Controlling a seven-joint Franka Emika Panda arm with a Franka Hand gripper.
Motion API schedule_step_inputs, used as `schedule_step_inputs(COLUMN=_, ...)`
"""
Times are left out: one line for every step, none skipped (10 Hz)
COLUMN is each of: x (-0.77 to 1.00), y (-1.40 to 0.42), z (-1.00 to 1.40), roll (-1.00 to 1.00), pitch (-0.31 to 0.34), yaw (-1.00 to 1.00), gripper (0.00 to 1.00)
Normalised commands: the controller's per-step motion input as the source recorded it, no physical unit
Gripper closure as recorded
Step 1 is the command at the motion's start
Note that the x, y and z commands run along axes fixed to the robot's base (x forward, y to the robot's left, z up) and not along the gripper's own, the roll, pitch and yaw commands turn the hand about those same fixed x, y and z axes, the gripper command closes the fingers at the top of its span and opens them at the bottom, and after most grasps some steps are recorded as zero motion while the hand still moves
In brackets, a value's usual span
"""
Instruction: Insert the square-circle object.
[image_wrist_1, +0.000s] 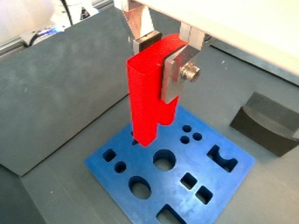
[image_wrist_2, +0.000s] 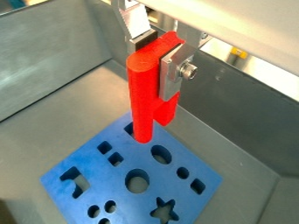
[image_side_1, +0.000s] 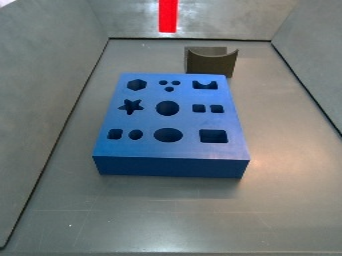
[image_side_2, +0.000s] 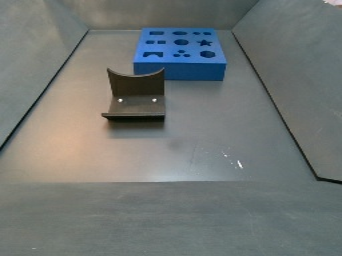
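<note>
On the grey surface (image_side_1: 160, 215), items were recorded as follows, left to right in a side view.

Item: blue block (image_side_1: 171, 130), flat, with a set of cut-outs: star, circles, squares and others. All holes appeared empty.

Item: red peg (image_side_1: 168, 14), the square-circle object, seen only as a short strip cut off by the upper edge, above and behind the block. In both wrist views the peg (image_wrist_1: 152, 92) hung upright, its lower end over the block (image_wrist_1: 176, 166) and clear of it, apparently near one edge.

Item: dark grey curved piece (image_side_1: 210, 60), standing behind the block, near the rear wall; apart from the block. Untouched.

Item: gripper (image_wrist_1: 163, 52), high over the block, its fingers (image_wrist_1: 177, 74) clenched on the upper part of the peg, silver plates against its sides.

Progress, as judged: pickup done, peg carried aloft; alignment with the matching hole and the lowering both remained. No part of the peg had entered the block.

Not determined: which hole suited the peg, the holes being small; whether the peg's lower end stood exactly over any hole. Gripper absent from both side views; peg absent from the side view showing the block (image_side_2: 183, 50) at the far end.
</note>
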Motion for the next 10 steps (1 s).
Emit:
schedule_step_inputs(x=0.00, y=0.00, z=-0.39, roll=0.00, pitch=0.000, yaw=-1.00, gripper=1.00)
schedule_step_inputs(x=0.00, y=0.00, z=-0.39, roll=0.00, pitch=0.000, yaw=-1.00, gripper=1.00)
schedule_step_inputs(x=0.00, y=0.00, z=-0.39, roll=0.00, pitch=0.000, yaw=-1.00, gripper=1.00)
schedule_step_inputs(x=0.00, y=-0.01, z=-0.43, roll=0.00, pitch=-0.009, yaw=-1.00, gripper=1.00)
schedule_step_inputs(x=0.00, y=-0.07, z=-0.47, roll=0.00, pitch=-0.054, yaw=-1.00, gripper=1.00)
schedule_step_inputs(x=0.00, y=-0.09, z=-0.48, roll=0.00, pitch=-0.059, yaw=-1.00, gripper=1.00)
schedule_step_inputs(x=0.00, y=-0.14, z=-0.48, roll=0.00, pitch=-0.027, yaw=-0.96, gripper=1.00)
schedule_step_inputs(x=-0.15, y=-0.17, z=-0.39, roll=0.00, pitch=0.000, yaw=-0.84, gripper=1.00)
schedule_step_inputs(x=-0.22, y=-0.17, z=-0.34, roll=0.00, pitch=0.000, yaw=-0.81, gripper=1.00)
schedule_step_inputs(x=-0.29, y=-0.19, z=-0.33, roll=0.01, pitch=0.000, yaw=-0.74, gripper=1.00)
